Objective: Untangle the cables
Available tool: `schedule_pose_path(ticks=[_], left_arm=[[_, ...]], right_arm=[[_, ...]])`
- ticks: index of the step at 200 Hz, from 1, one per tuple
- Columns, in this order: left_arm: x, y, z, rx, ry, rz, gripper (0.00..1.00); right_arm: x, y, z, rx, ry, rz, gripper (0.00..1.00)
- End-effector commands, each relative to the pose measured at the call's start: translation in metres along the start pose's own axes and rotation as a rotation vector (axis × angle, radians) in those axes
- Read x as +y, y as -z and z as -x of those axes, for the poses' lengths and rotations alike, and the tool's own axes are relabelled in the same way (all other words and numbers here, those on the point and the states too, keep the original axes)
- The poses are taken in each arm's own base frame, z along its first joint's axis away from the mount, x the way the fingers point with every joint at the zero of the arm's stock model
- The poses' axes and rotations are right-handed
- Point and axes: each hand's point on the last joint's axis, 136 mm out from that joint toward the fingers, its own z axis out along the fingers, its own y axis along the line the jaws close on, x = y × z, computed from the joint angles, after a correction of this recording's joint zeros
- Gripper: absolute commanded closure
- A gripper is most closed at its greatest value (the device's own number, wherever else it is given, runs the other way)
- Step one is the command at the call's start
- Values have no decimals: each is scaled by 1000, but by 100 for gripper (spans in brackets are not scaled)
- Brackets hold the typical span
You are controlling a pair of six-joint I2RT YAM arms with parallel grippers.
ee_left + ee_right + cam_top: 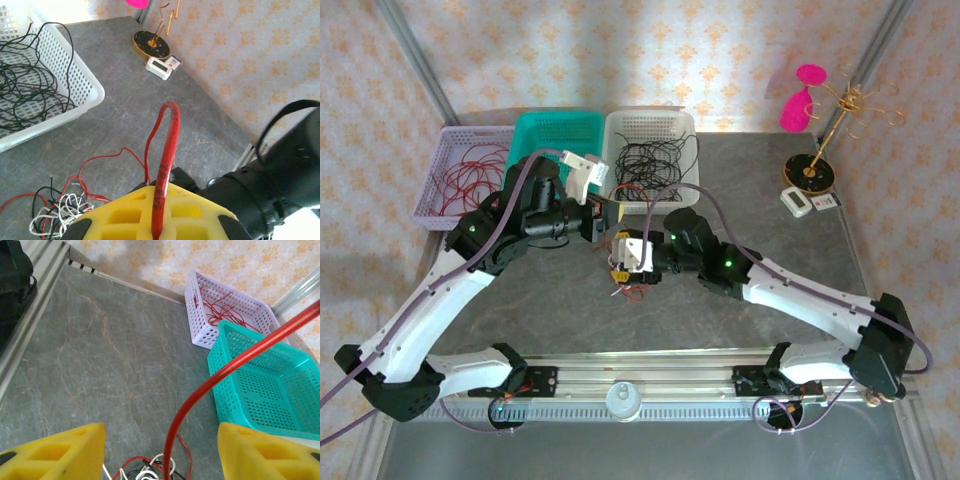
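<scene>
The cables form a small clump of red, white and black cords on the grey table, between the two arms. My left gripper hovers above the clump; its yellow pads are shut on a red cable that arches upward and drops back toward the clump. My right gripper sits well above the clump. Its yellow fingers stand wide apart, and the curving red cable passes freely through the gap between them.
Three baskets line the far edge: lilac holding red cords, teal, and white holding black cords. A gold stand and a small white device sit at the back right. The rail runs along the near edge.
</scene>
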Motion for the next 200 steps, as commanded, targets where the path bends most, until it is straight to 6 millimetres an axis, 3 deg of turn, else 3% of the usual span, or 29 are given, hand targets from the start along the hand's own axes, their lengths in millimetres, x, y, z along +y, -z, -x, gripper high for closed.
schedule_pose_path(ticks=[1, 25, 45, 78, 103, 130, 143, 168, 200], left_arm=[[-10, 8, 5, 1, -10, -28, 100], [-9, 11, 10, -4, -25, -6, 100], [-8, 15, 17, -20, -42, 18, 100], [0, 27, 40, -142, -51, 87, 100], [-9, 32, 55, -246, -56, 38, 100], [-12, 36, 68, -344, -54, 17, 100], [-13, 38, 73, -380, -57, 11, 100], [-11, 39, 80, -430, -71, 19, 100], [-10, 41, 90, -505, -85, 20, 100]], right_arm=[[-15, -5, -6, 32, 47, -43, 44], [-28, -11, -20, 74, -15, -47, 68], [-28, -7, -25, 39, -73, -47, 71], [-11, 4, -10, -137, -268, 21, 86], [-3, -1, 1, -279, -542, 58, 100], [-6, -4, 17, -376, -753, -59, 100], [-16, 0, 22, -410, -862, -127, 100], [-43, 3, 2, -409, -1164, -284, 100], [-40, -12, -15, -317, -1390, -296, 100]])
